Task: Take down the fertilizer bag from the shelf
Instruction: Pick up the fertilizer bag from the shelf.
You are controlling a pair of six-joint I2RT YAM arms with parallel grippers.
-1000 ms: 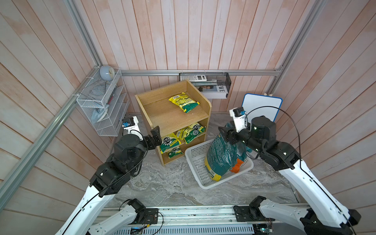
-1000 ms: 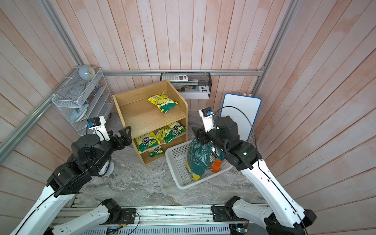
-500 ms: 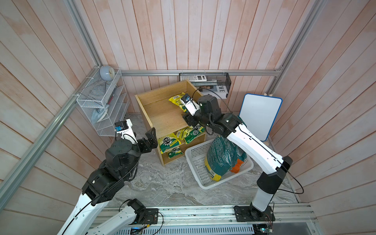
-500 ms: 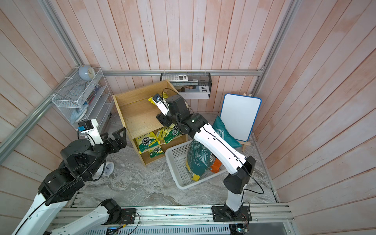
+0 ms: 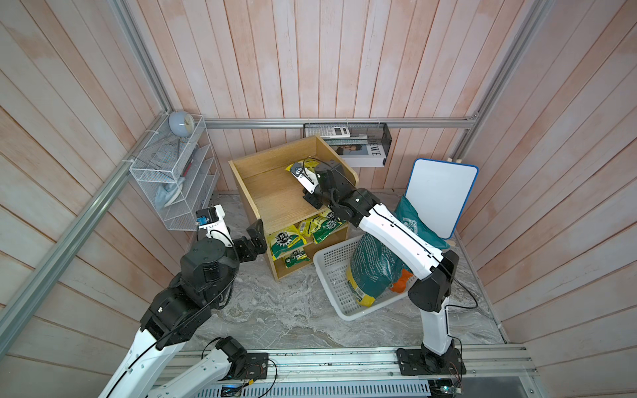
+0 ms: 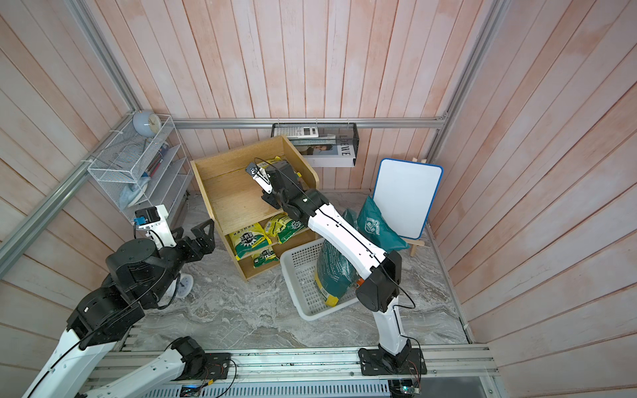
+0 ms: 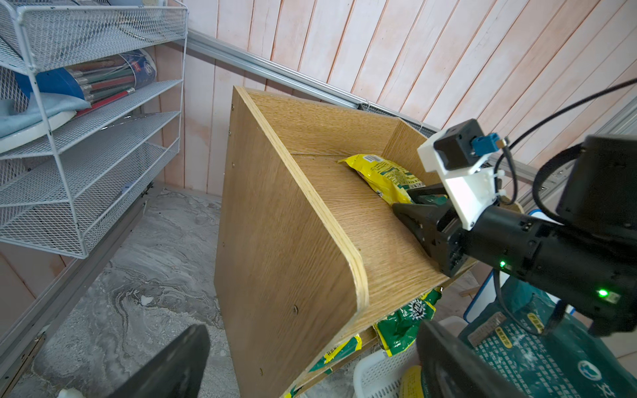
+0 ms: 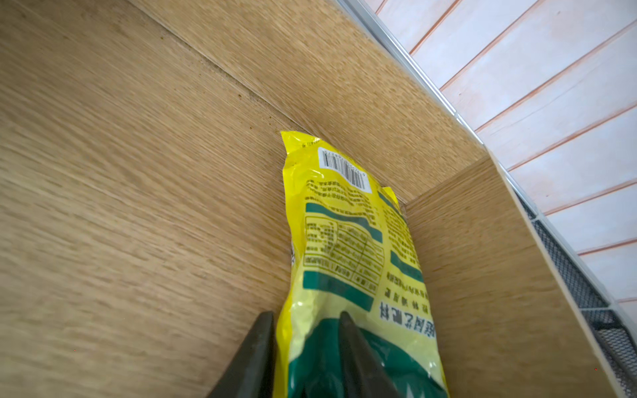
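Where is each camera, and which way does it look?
Top views: high overhead, looking down on the shelf, left arm and right arm.
Left wrist: on the left arm, facing the shelf's side; left fingers show.
Right wrist: on the right arm, facing the bag; right fingers show.
Both wrist views share the bag.

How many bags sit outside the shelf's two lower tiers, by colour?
Yellow bag: 1
Teal bags: 2
Total: 3
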